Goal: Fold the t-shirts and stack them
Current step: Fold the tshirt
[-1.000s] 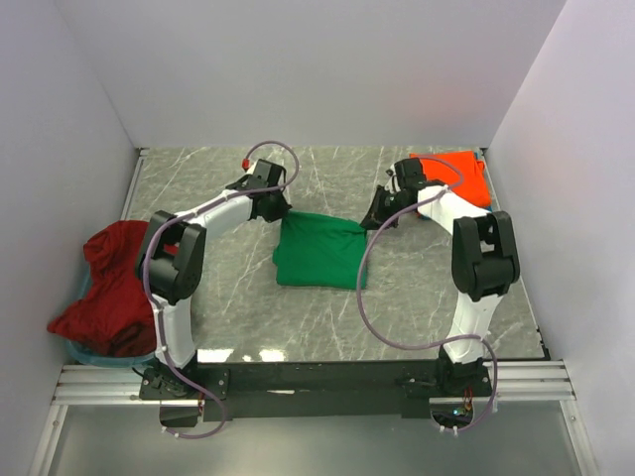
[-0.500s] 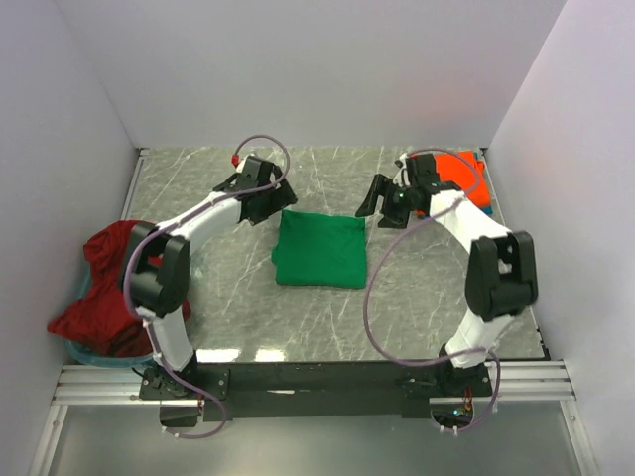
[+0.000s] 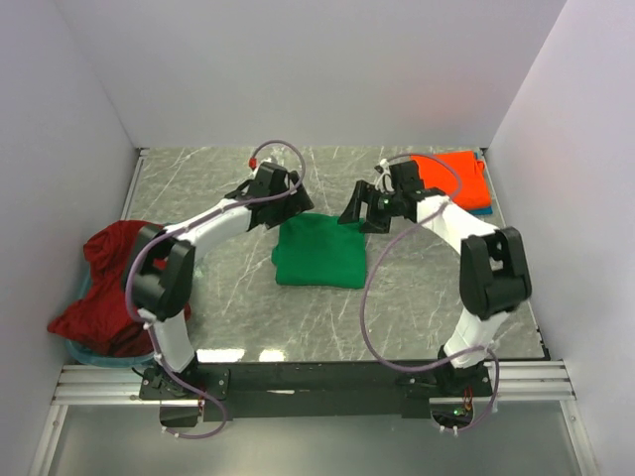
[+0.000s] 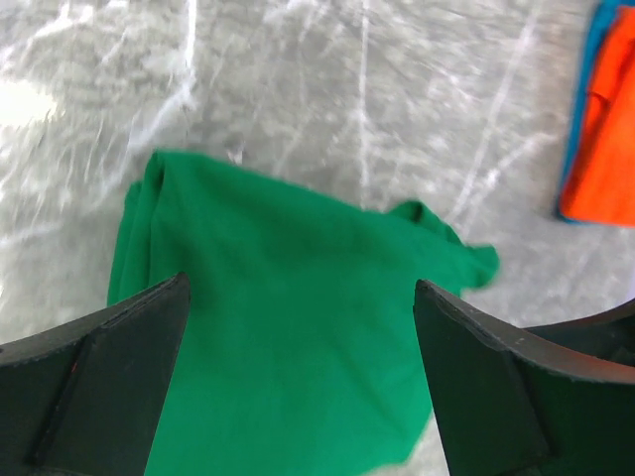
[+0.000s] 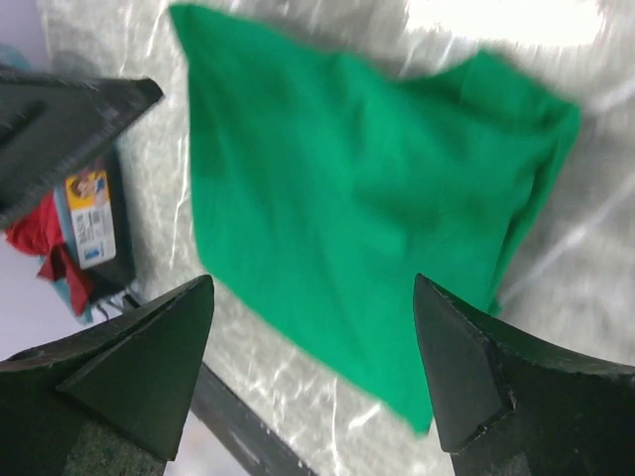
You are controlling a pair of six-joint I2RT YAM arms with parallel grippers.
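Observation:
A bright green t-shirt lies folded into a rough square in the middle of the marble table, held by nothing. My left gripper hovers open above its far left corner, and the green cloth lies below the wide gap between the fingers. The right gripper hangs open over the far right corner, apart from the shirt below. An orange-red t-shirt lies folded on a teal-blue one at the far right. Dark red t-shirts are heaped at the left edge.
The dark red heap sits in a teal-blue basket at the table's left edge. White walls close in the table on three sides. A black rail with both arm bases runs along the near edge. Cables loop beside each arm.
Both grippers have opened and let go of the green shirt. Both arms have swung inward, towards each other, over the shirt's far edge. The shirt now lies flat and squarer.

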